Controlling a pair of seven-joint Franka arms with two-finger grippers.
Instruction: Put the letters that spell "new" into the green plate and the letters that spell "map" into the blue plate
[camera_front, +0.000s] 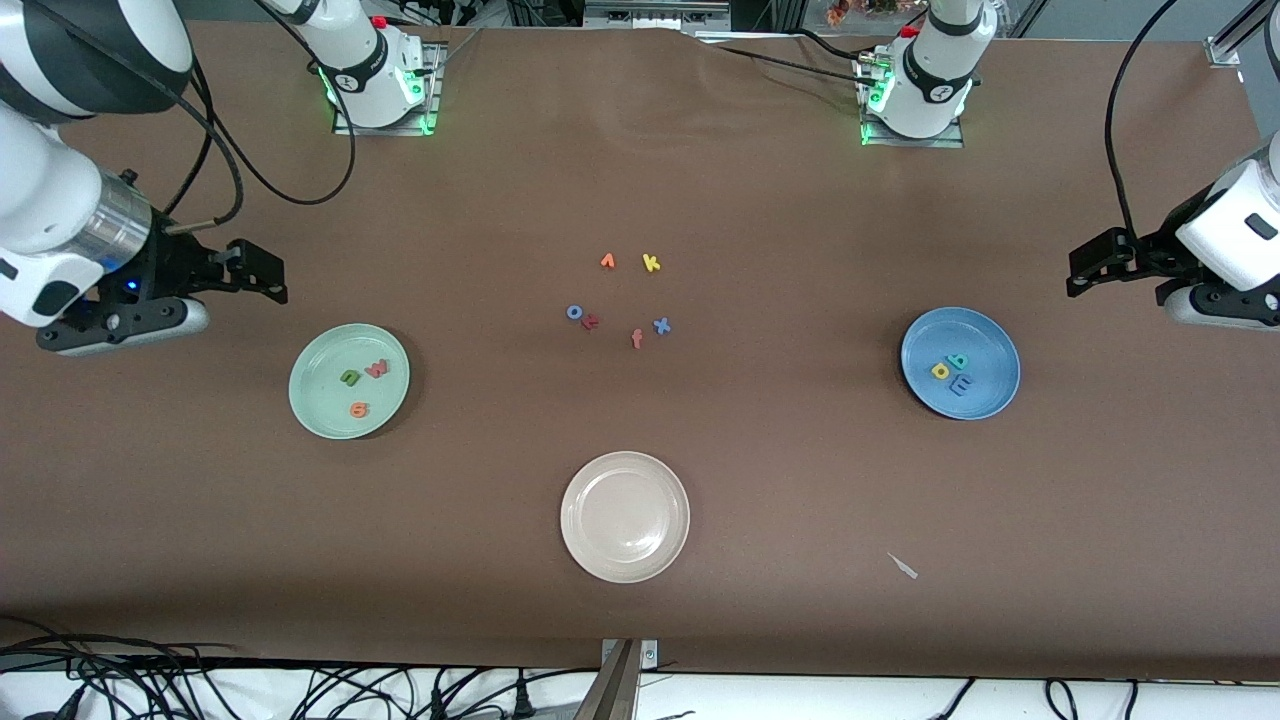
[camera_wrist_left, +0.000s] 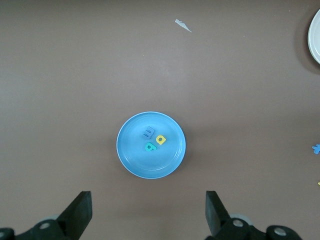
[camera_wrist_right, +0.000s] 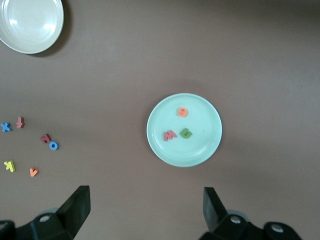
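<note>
green plate: the green plate (camera_front: 305, 395) sits on the bench (camera_front: 760, 520) toward the right arm's end, well apart from the other two plates.
"new" letters: all three are lying in the green plate. The olive n (camera_front: 350, 377) and the salmon-red w (camera_front: 377, 369) are just beside each other, and the orange e (camera_front: 359, 409) is a bit nearer the front camera than both.
blue plate: the blue plate (camera_front: 990, 345) is on the bench toward the left arm's end.
"map" letters: bunched up together in the blue plate. You can see the teal a (camera_front: 957, 361), the yellow p (camera_front: 940, 371) and the blue m (camera_front: 960, 384), pretty much touching.
white plate: a beige-white plate (camera_front: 625, 517) is mid-bench, nearest the front camera of the three, nothing in it.
leftover letters: there's a loose cluster in the middle of the bench. An orange angular one (camera_front: 607, 262) and a yellow k (camera_front: 651, 263) are farthest from the camera, then a blue o (camera_front: 574, 312) touching a dark red letter (camera_front: 590, 322), a pink f (camera_front: 637, 339) and a blue x (camera_front: 661, 325).
scrap: a small pale sliver (camera_front: 903, 566) lies on the bench nearer the camera than the blue plate.
left pincer: the left pincer (camera_front: 1085, 265) hangs up in the air at its end of the bench, close to the blue plate, fingers spread wide, holding nothing.
right pincer: the right pincer (camera_front: 262, 272) is the same deal near the green plate, fingers spread, empty.
</note>
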